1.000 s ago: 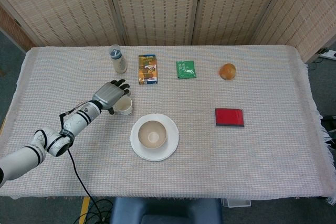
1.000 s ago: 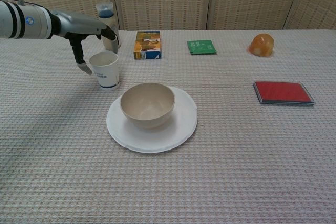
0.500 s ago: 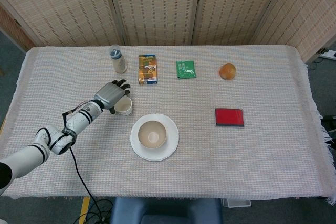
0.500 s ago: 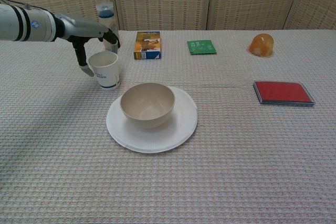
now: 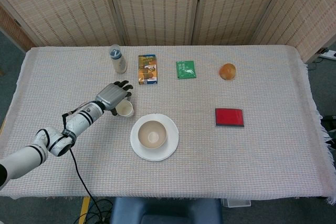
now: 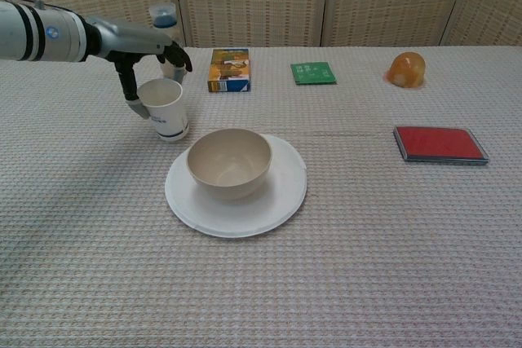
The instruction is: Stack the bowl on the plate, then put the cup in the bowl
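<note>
A beige bowl (image 5: 152,134) (image 6: 229,160) sits in the middle of the white plate (image 5: 170,148) (image 6: 281,193) near the table's front centre. Just left of the plate and further back stands a white paper cup (image 5: 125,109) (image 6: 165,112), tilted slightly. My left hand (image 5: 113,96) (image 6: 139,46) wraps around the cup from the left. The thumb presses its left side near the rim, and the fingers curve over and behind it. The right hand does not show in either view.
Along the back stand a small bottle (image 5: 117,59) (image 6: 165,26), a yellow-blue box (image 5: 147,69) (image 6: 229,69), a green packet (image 5: 186,69) (image 6: 313,72) and an orange round object (image 5: 227,71) (image 6: 407,69). A red flat case (image 5: 229,117) (image 6: 440,144) lies to the right.
The left hand has closed in on the cup. The cup has shifted a little toward the plate and now leans slightly. Bowl and plate have not moved.
</note>
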Motion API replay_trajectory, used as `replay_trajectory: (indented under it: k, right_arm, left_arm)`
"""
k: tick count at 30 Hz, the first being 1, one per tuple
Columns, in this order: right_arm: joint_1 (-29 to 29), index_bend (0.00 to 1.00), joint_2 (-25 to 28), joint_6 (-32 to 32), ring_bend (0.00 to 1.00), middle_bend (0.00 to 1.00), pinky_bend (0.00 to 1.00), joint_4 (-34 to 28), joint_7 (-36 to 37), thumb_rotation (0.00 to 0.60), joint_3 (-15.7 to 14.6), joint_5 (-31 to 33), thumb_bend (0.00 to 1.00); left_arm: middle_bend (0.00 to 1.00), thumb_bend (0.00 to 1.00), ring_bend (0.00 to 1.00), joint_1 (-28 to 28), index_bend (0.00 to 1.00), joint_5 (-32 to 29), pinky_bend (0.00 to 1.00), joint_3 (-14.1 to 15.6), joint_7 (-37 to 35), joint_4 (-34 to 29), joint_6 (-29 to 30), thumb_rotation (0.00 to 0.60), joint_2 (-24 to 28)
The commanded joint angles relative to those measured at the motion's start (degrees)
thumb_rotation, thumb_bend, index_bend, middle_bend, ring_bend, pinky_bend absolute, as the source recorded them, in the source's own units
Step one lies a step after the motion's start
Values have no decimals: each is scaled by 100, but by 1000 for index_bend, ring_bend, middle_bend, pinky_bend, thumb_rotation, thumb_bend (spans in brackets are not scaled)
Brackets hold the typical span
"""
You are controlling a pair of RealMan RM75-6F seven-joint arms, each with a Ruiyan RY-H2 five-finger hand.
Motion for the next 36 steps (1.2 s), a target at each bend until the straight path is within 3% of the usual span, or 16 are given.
replay_trajectory:
  k: [1,10,19,27,36]
  right_arm:
    - [14,0,5,-31,0,44,0,5,-3,600,-8,-14,207]
    - [108,0,15,-193,0,44,0,6,-46,600,-28,-58,207]
    - [289,0,-2,-438,0,44,0,235,260,600,-38,-155,207]
    - [394,0,-39,-433,0,44,0,547,719,600,-67,-347,207]
    - [341,0,-198,-94,0,53,0,964,1116,600,-87,-488,208]
  left_arm:
    - [162,114,0,38,469,-274,199,-119,157,-442,-54,600,348]
    - [162,114,0,79,464,-1300,199,-331,793,-1752,-202,600,1257]
    - [162,114,0,-56,469,-2763,199,-240,2231,-3302,419,600,1864]
    - [162,114,0,-458,464,-4118,199,-15,3317,-4004,1108,600,1672]
    - [162,114,0,-734,463,-4932,199,168,4166,-4489,1813,600,1341]
